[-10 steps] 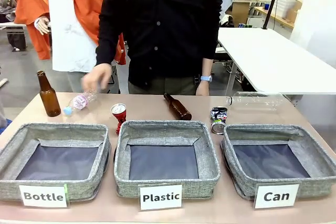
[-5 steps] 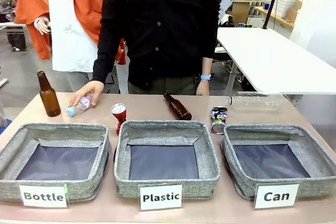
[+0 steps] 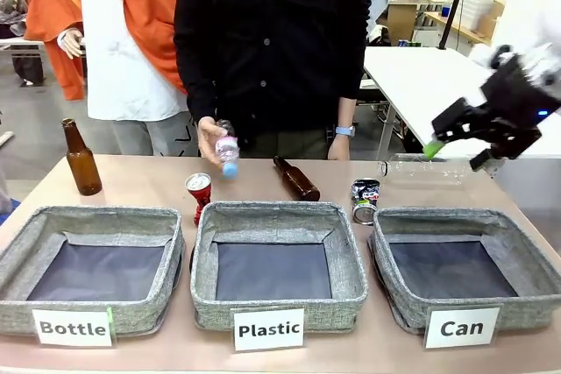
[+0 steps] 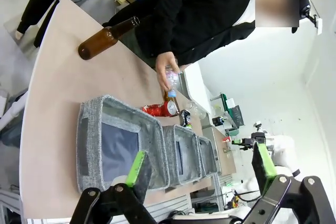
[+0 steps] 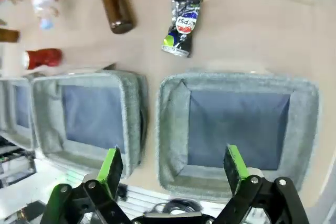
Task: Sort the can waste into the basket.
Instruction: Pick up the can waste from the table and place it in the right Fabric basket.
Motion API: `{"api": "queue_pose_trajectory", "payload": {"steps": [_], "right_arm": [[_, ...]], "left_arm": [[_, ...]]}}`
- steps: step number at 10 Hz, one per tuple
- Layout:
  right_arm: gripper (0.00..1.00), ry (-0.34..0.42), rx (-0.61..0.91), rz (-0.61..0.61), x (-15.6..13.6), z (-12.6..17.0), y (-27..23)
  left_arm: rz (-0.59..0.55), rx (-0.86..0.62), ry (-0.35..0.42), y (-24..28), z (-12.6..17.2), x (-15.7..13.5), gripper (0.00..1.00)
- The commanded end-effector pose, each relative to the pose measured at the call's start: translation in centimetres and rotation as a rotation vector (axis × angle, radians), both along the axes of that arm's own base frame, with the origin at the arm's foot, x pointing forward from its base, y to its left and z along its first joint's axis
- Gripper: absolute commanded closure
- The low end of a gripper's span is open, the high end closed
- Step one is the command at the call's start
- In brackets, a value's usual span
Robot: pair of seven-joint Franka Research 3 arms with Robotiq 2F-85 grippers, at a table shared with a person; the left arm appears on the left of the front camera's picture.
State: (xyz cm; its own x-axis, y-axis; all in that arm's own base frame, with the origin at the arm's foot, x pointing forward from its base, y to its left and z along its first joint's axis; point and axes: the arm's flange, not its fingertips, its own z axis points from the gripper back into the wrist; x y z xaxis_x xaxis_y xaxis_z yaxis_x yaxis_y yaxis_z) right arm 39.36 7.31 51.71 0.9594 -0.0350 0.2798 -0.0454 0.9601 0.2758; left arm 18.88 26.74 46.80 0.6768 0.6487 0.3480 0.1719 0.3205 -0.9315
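Note:
The red can (image 3: 198,192) with a silver top stands behind the gap between the "Bottle" and "Plastic" baskets, and shows again as the red can (image 5: 44,57) (image 4: 157,109). The crushed black and silver can (image 3: 365,200) (image 5: 181,24) lies just behind the "Can" basket's (image 3: 465,215) far left corner. My right gripper (image 3: 458,155) hangs open and empty high above that basket's far side; the right gripper (image 5: 173,165) looks down on the basket (image 5: 239,80). Well back from the table, my left gripper (image 4: 200,166) is open and empty too.
A person's hand holds a small clear plastic bottle (image 3: 226,148) above the red can. One brown bottle (image 3: 81,158) stands at far left and another brown bottle (image 3: 296,178) lies mid-table. A large clear plastic bottle (image 3: 429,168) lies behind the "Can" basket. The "Bottle" basket (image 3: 88,214) and "Plastic" basket (image 3: 276,209) are empty.
The person's hand has lifted the small plastic bottle off the table at left and carried it right, above the red can. My right gripper has come into the front view from the right.

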Motion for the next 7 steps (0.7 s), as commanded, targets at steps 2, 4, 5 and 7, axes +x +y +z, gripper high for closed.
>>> {"api": "queue_pose_trajectory", "payload": {"steps": [2,4,5,7], "right_arm": [[0.00,0.000,0.000,0.000,0.0,0.0,0.0],[0.00,-0.024,-0.048,0.021,0.0,0.2,0.0],[0.00,-0.032,-0.089,0.008,1.3,-0.1,1.2],[0.00,0.049,-0.078,0.051,8.0,-1.8,3.5]], "left_arm": [[0.001,-0.002,-0.033,0.1,0.2,0.0,0.00],[0.001,-0.002,-0.033,0.1,0.2,0.0,0.00],[0.001,-0.002,-0.033,0.1,0.2,0.0,0.00],[0.001,-0.002,-0.033,0.1,0.2,0.0,0.00]]}}
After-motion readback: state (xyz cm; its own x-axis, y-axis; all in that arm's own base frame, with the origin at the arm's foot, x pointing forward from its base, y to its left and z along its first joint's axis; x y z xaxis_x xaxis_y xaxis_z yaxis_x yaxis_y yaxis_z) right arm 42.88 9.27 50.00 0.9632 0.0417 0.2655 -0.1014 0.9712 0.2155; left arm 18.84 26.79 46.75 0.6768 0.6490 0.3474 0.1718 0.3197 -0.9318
